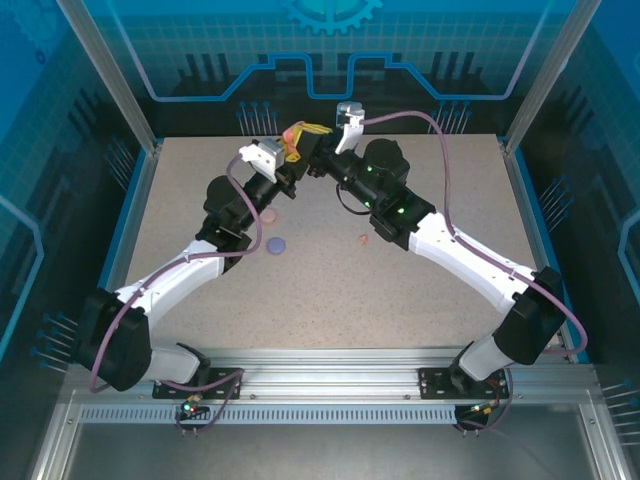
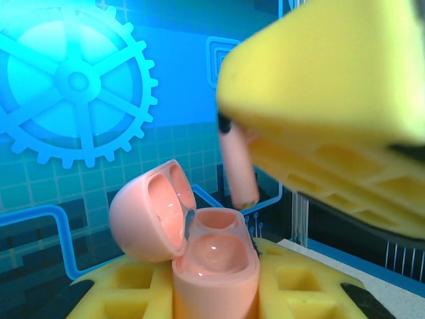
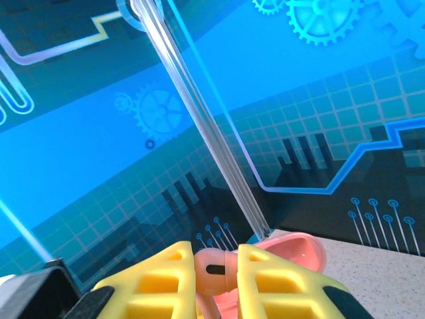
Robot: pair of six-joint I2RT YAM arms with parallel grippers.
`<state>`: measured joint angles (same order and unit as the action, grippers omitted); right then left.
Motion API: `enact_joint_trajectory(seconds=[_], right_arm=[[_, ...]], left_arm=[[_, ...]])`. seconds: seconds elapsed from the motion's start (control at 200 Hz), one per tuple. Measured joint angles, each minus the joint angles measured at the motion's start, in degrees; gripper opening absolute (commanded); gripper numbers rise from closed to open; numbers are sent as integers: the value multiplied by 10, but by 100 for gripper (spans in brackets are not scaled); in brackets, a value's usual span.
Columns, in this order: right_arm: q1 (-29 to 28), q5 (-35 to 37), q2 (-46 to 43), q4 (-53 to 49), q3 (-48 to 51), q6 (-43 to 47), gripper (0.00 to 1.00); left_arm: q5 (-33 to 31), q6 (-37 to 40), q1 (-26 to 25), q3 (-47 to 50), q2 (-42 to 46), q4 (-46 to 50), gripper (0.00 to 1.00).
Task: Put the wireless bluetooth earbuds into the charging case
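Table, near part: the table [image 1: 330,300] is speckled; both arms reach away from their bases towards its far edge.
Loose items, mid-table: a purple rounded piece [image 1: 277,243], probably a case, lies just beside the left arm. A pinkish round piece [image 1: 268,215] sits close behind it, half hidden. A small coral-red piece [image 1: 363,239], possibly an earbud but too small to be sure, lies apart near the right arm.
Left gripper [image 2: 216,292]: clamped on the pale pink charging case [image 2: 212,256], holding it upright above the far part of the table.
Case lid [image 2: 143,212]: swung open to the left on its hinge; the two wells in the body look empty.
Right gripper [image 3: 216,262]: closed on the pale pink earbud [image 2: 238,166], pinched between the yellow fingers [image 3: 285,286].
Earbud position: stem pointing down, above and slightly behind the open case, apart from it and not yet in a well.
Progress (judged): early. Case opened and presented, first bud brought over it, none seated.
Remaining (judged): lower this bud into its well, add its partner, then see to the other colours.
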<state>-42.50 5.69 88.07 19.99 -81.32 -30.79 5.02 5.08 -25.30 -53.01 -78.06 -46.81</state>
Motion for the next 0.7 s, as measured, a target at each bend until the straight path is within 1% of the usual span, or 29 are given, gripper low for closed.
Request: enact_joint_trajectory(seconds=[0.7], right_arm=[[1,-1,16,-4,0,-13,13]], left_arm=[[0,0,0,0,0,0,0]])
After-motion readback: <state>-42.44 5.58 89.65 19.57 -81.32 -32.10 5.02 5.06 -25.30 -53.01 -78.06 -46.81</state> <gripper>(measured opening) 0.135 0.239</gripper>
